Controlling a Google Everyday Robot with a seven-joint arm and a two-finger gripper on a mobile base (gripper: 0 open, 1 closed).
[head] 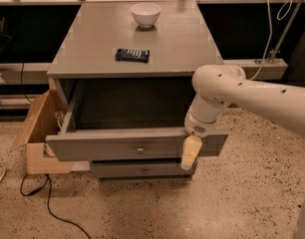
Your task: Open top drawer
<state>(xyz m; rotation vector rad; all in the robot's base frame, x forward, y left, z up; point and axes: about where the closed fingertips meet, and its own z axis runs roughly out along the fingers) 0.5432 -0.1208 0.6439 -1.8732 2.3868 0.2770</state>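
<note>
The top drawer (102, 146) is a wide grey drawer with a small round metal knob (140, 150) at its centre. It stands pulled well out of the grey cabinet (92, 39), and its inside looks dark and empty. My gripper (191, 153) hangs at the end of the white arm, right of the knob, with its beige tip lying down over the drawer front near the right end. A smaller grey drawer front (142, 170) sits shut below it.
A white bowl (145, 14) and a dark flat packet (132, 55) lie on the cabinet top. An open cardboard box (38, 128) stands against the cabinet's left side. A black cable (48, 203) runs over the speckled floor at the lower left.
</note>
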